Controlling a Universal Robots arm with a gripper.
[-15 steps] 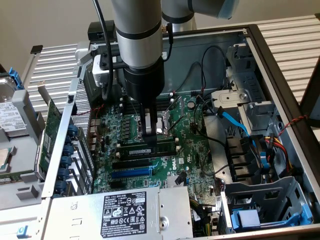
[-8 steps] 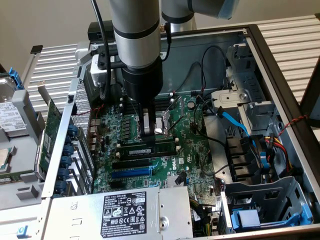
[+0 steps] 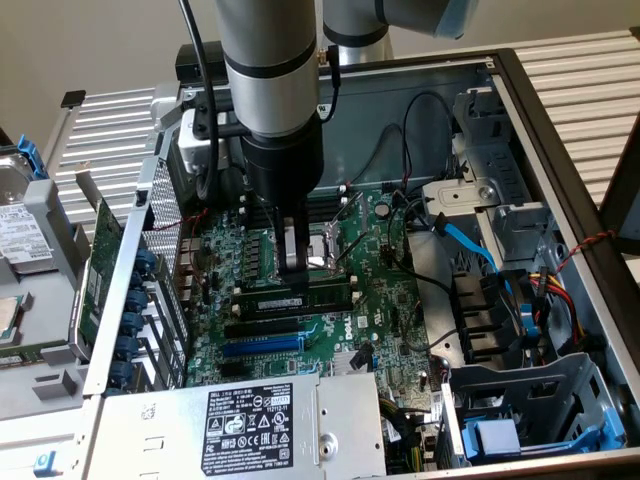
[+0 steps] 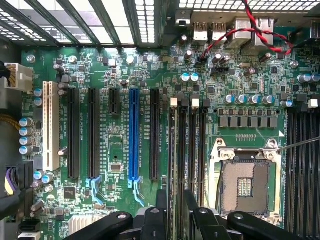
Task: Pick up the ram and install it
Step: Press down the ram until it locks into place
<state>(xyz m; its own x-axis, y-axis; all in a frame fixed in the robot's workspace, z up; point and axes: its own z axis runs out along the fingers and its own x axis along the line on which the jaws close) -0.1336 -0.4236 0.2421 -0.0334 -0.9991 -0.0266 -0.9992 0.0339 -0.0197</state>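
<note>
- The power supply cover [image 3: 250, 425], nearest, bears a black sticker [image 3: 262, 415] with white certification marks; its text is too small to read.
- Beyond it, the arm [image 3: 270, 90] hangs straight down into the open computer case [image 3: 560, 150].
- The claw's fingers stand apart on either side of the ram [image 3: 295, 300], which lies lengthwise along the memory slots [image 4: 187, 150] beside the CPU socket [image 4: 245, 182].

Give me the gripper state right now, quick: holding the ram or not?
Gripper: cannot be told; it is down right at the ram, by the memory slots.
</note>
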